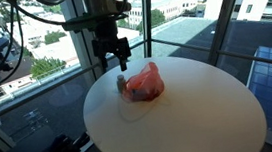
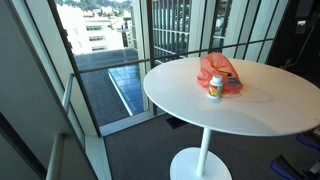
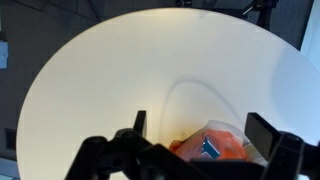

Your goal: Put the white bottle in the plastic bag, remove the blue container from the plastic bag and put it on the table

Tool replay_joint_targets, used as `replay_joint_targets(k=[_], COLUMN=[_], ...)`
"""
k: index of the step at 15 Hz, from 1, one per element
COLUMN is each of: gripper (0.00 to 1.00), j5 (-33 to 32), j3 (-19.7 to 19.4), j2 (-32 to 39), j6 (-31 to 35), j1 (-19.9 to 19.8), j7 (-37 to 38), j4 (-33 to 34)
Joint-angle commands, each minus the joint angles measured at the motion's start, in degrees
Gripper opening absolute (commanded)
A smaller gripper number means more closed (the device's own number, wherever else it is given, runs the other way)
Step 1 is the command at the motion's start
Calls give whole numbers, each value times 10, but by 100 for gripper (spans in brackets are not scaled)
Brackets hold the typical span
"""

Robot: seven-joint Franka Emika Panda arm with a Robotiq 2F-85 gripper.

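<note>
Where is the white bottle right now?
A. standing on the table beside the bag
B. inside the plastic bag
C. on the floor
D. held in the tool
A: in both exterior views the white bottle stands upright on the table beside the plastic bag, with the open tool above.

matte black pincer (image 1: 114,59) with blocky fingers (image 3: 263,133), dark arm (image 1: 98,11), looping black cables (image 1: 5,53).

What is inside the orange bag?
A blue container shows inside the orange plastic bag in the wrist view. The bag covers most of it, so anything else inside cannot be seen. The white bottle stands outside, beside the bag.
</note>
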Motion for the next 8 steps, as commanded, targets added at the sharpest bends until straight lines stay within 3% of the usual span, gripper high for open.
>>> replay_joint_targets(k=[1, 5, 8], gripper=[100, 100, 100], j5=[28, 54, 46], j3=[4, 7, 11], j2=[45, 83, 76], j6=[52, 134, 134], j1=[16, 27, 24], j7=[-9, -16, -6], j4=[32, 41, 25])
